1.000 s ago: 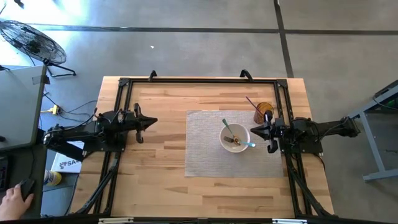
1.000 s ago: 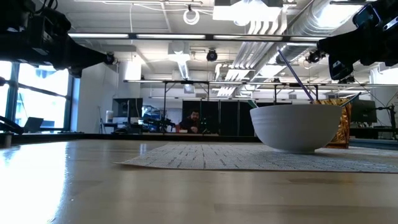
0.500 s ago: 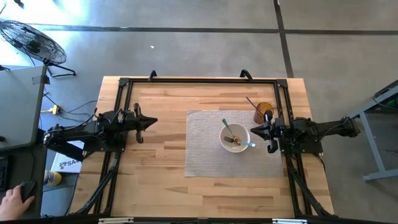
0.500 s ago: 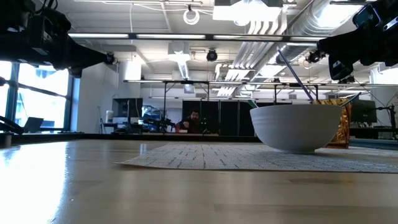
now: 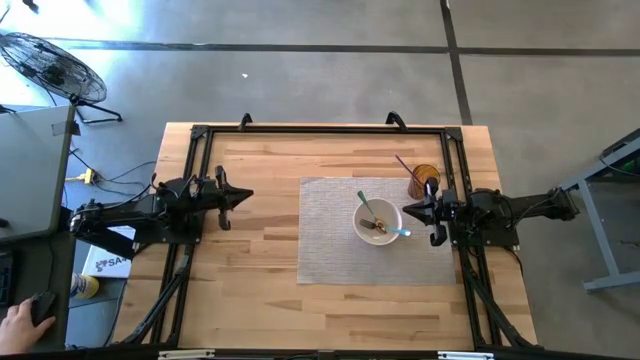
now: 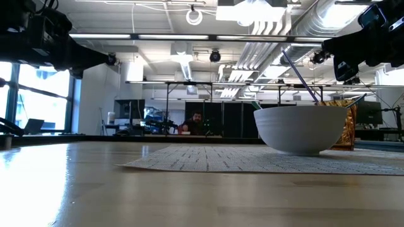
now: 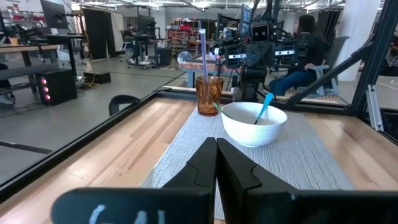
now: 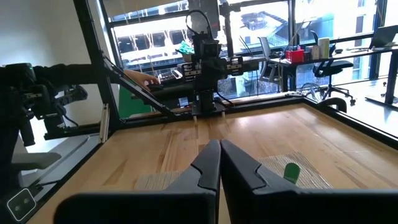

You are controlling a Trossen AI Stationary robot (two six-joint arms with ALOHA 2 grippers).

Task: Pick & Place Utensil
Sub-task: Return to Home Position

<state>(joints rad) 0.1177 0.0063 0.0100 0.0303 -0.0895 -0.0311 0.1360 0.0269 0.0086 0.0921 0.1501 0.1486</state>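
A white bowl (image 5: 377,222) stands on a grey placemat (image 5: 330,240). Two utensils rest in it, leaning on the rim: one with a green handle (image 5: 365,205), one with a blue handle (image 5: 401,233). Behind the bowl stands an amber cup (image 5: 423,183) with a purple stick (image 5: 404,166) leaning in it. My right gripper (image 5: 407,211) is shut and hovers by the bowl's right rim, raised above it in the low view (image 6: 328,45). My left gripper (image 5: 246,196) is shut, raised over bare wood left of the placemat. The left wrist view shows bowl (image 7: 254,123) and cup (image 7: 209,95) ahead.
A black metal frame (image 5: 320,130) runs along the table's far edge and both sides. Bare wood (image 5: 260,270) lies left of and in front of the placemat. A person's hand (image 5: 22,320) shows off the table at the near left.
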